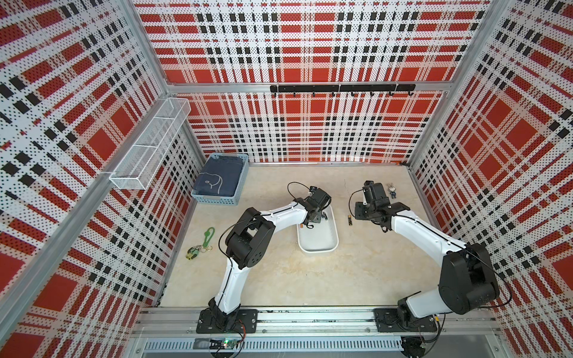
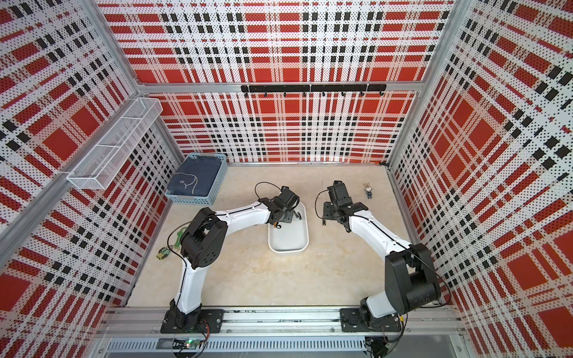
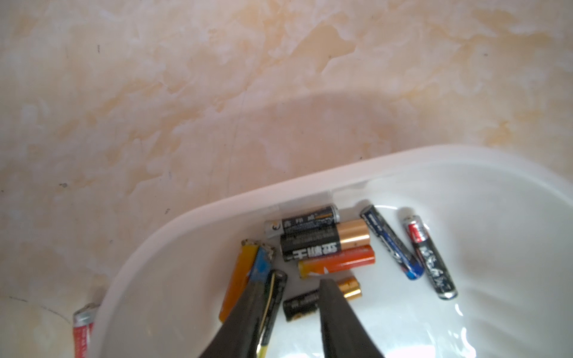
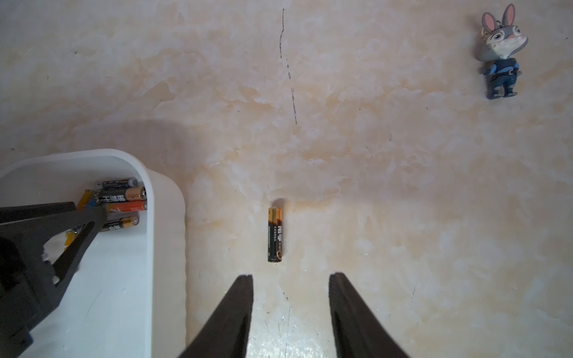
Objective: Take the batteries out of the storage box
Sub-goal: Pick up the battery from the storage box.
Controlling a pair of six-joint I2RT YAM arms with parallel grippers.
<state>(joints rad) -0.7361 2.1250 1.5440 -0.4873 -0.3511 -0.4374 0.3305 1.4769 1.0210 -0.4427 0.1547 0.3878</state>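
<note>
Down among the batteries (image 3: 322,238), your left pincer (image 3: 293,282) is hanging tips-down with its jaws standing partly apart, gap showing, nothing clamped that I'm seeing. One tip is covering the middle of a short black-and-gold cell (image 3: 302,305) lying crosswise under it; a slim dark cell (image 3: 274,294) is running along the inside of the other tip. Touching or just above, can't tell. Guessing the narrow gap is for straddling one cell without dragging its neighbours. About nine cells are bunching at the far end of the storage box (image 3: 217,210), most lying side by side near the end wall, two slanting off a little apart, which is why you're reaching into that end; the near half is showing only white floor in both top views. Your right pincer (image 4: 291,275) is hovering open and empty over the bench (image 4: 403,186), tips well apart. A loose cell (image 4: 275,235) is lying flat just ahead of those tips, not touching them, near the box but clear of its wall, so that one's counting as out. A red cell (image 3: 82,328) is also lying on the bench just beside the outside of the box wall, partly cut off by the frame. Rabbit figurine (image 4: 500,52) and green keychain (image 1: 201,241) are sitting well off, not yours to move.
</note>
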